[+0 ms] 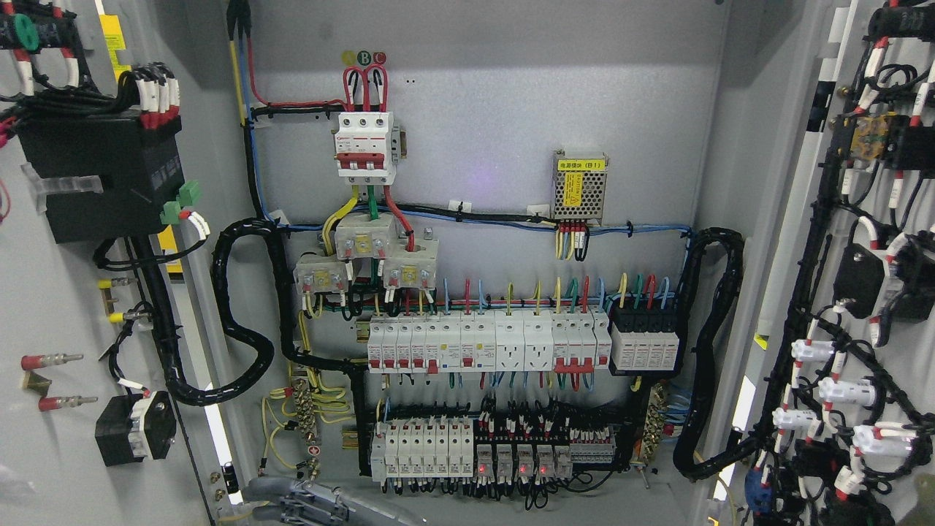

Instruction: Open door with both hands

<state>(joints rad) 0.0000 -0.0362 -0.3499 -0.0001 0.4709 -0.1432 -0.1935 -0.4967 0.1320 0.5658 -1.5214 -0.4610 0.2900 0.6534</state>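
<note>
Metal, grey and jointed, shows at the bottom edge left of the middle: I take it for my right hand [314, 504]. Little of it is in view, but it is released, not clenched or grasping. My left hand is out of sight.

The task's thing is a pair of doors, both already swung wide. The left door [44, 307] fills the left side, its inner face turned toward me, with a black box, clips and red-tipped terminals on it. The right door [796, 241] stands at the right edge, its inner face thick with black wiring and white connectors. I judge the opening done or nearly so.

The danger is now in how my arm comes away. It lies low in the cabinet mouth, close to the lower breaker row [424, 449], where small red lamps glow, so a careless lift could knock a switch or snag a wire. The black cable loom [241, 329] runs between the left door and the cabinet. If that door is pushed further, the loom could be strained. If the door is let go, it could swing back on my arm.

Further in sit the upper breaker row [482, 343], the main breaker [365, 142] and the power module [579, 186] on the back panel [497, 95].
</note>
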